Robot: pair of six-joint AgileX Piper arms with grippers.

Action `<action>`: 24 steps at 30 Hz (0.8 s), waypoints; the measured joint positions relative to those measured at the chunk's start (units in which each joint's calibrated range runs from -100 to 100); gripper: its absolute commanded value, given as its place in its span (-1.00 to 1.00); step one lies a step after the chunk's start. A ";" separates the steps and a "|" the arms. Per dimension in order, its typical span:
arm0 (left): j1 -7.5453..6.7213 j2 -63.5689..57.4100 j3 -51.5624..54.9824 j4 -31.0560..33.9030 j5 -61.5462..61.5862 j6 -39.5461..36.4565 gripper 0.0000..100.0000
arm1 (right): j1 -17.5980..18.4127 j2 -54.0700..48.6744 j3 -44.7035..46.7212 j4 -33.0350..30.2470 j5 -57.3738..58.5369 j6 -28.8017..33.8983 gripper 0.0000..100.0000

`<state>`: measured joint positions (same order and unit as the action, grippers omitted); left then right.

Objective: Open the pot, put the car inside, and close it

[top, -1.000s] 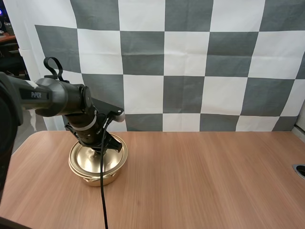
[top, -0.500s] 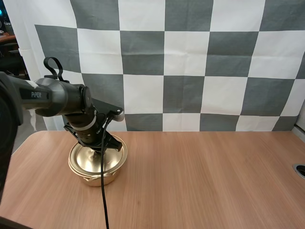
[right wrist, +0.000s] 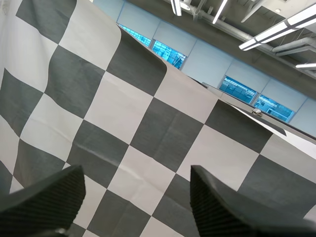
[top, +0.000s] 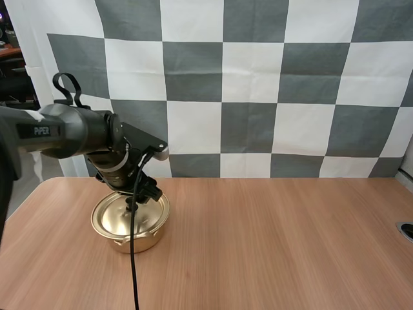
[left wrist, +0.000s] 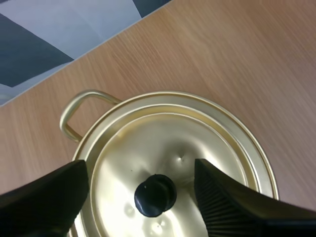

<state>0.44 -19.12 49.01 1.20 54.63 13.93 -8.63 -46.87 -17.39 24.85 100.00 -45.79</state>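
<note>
A gold pot (top: pixel 141 240) stands at the table's far left with its gold lid (top: pixel 116 218) resting on it. In the left wrist view the lid (left wrist: pixel 197 143) sits inside the pot's rim (left wrist: pixel 256 153), and a loop handle (left wrist: pixel 79 106) sticks out from the pot. My left gripper (top: pixel 138 196) hangs just above the lid. It is open (left wrist: pixel 140 168), with one finger on each side of the black knob (left wrist: pixel 155 195) and neither touching it. My right gripper (right wrist: pixel 137 174) is open with nothing between its fingers.
The wooden table (top: pixel 271 245) stretches wide to the right of the pot. A small dark round fitting (top: pixel 406 230) sits at its right edge. The table's left edge lies close to the pot.
My left gripper has opened off the lid's knob and risen a little. The lid stays on the pot, which has shifted slightly left.
</note>
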 measured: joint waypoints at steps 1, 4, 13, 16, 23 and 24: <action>0.00 -0.33 -0.13 0.21 0.00 0.00 1.00 | 0.00 0.00 0.00 0.00 0.00 0.00 1.00; 0.00 -1.01 -0.44 0.69 1.17 -0.20 1.00 | 0.00 0.00 0.00 0.14 0.00 0.00 1.00; 0.32 -5.69 -0.54 3.87 0.53 -3.59 -1.00 | 0.00 0.00 0.00 0.18 0.00 0.00 1.00; 0.92 -8.74 -1.18 4.10 -2.13 -7.72 -1.00 | 0.00 0.00 1.00 0.18 0.00 0.20 0.74; 1.49 -18.75 -4.63 9.08 -10.37 -10.15 -1.00 | 0.00 0.11 6.20 -0.77 -0.08 5.52 -1.00; 1.49 -20.02 -4.63 9.07 -11.74 -10.15 -1.00 | 0.00 0.11 7.29 -0.90 0.00 6.36 -1.00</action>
<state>1.94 -39.13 44.38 10.27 42.88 3.79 -8.63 -46.76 -10.10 23.96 100.00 -39.42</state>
